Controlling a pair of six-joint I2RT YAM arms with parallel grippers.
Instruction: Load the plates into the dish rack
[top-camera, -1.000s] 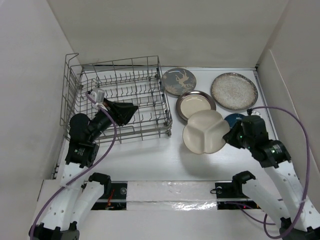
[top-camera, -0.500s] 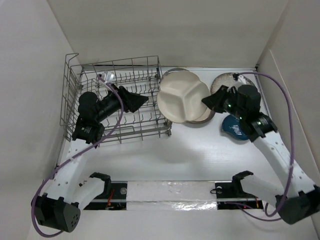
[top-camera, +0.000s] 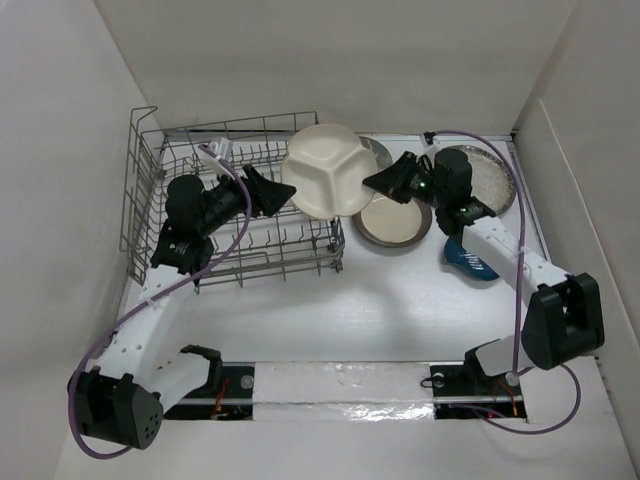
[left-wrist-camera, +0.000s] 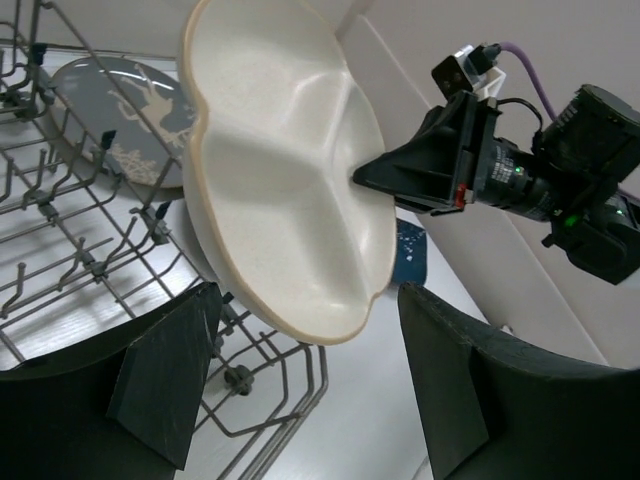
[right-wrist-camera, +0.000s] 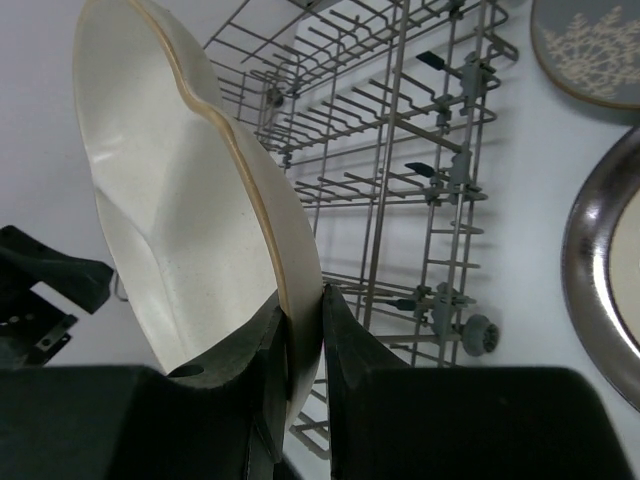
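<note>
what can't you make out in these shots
Deer plate: top view, nearly all behind the sectioned plate.
Blue object: top view, partly under the right arm; unidentifiable.
Brown-rimmed plate: right wrist view, cut off by the frame edge.
Speckled plate: top view, partly under the same arm.

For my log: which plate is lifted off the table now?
The cream three-sectioned plate: only it is held tilted in the right tool, over the dish rack edge.
</note>
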